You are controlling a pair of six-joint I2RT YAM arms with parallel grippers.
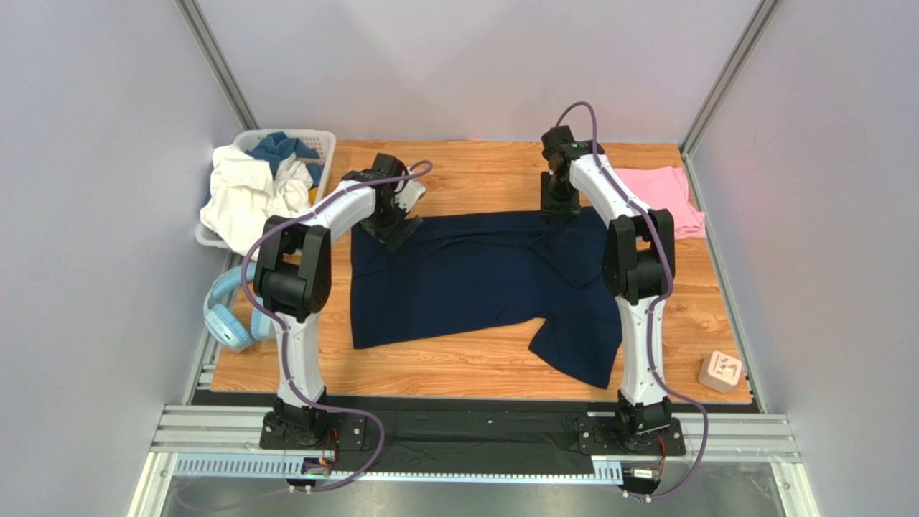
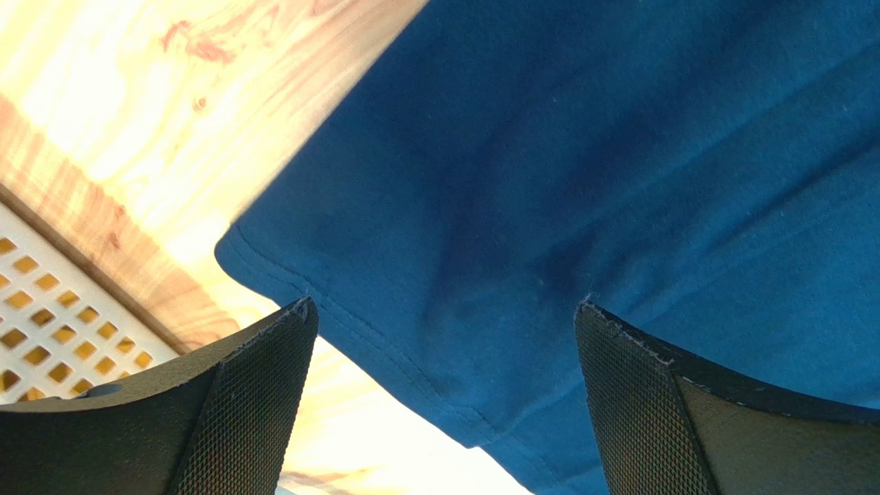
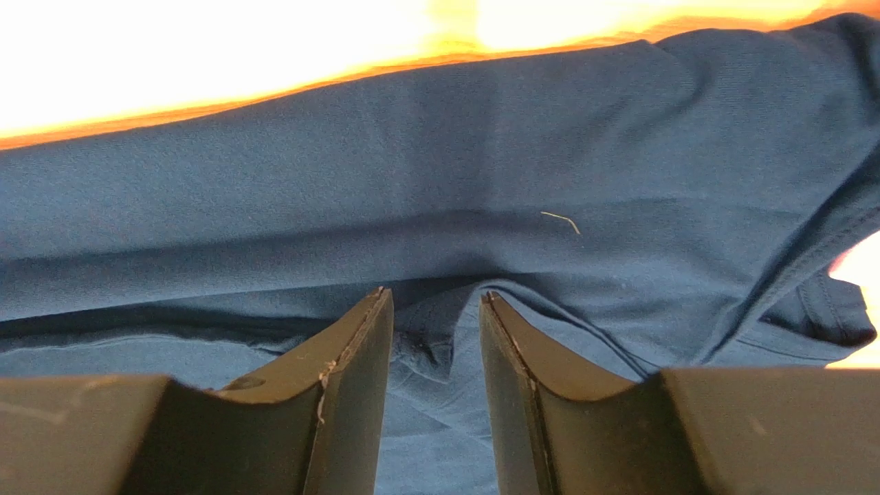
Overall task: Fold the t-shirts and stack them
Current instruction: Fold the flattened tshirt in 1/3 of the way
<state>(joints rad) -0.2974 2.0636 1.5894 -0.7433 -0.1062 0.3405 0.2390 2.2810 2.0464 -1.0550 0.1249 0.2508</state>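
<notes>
Wide-open left gripper (image 2: 444,309) over navy t-shirt (image 1: 464,280) corner hem; right gripper (image 3: 434,299) half-closed at far edge, hold unclear

The navy t-shirt (image 1: 475,275) is soft matt knit cloth, its stitched hem running under the left gripper (image 2: 444,330), whose pads (image 2: 253,407) are black, matt and finely meshed. The right gripper (image 3: 435,299) has smooth dark fingers (image 3: 346,402) with nicked edges. Beyond both claws the table (image 1: 475,172) is glossy wood, shiny and grained. Left of the left claw, the basket (image 2: 52,330) is white plastic lattice.
</notes>
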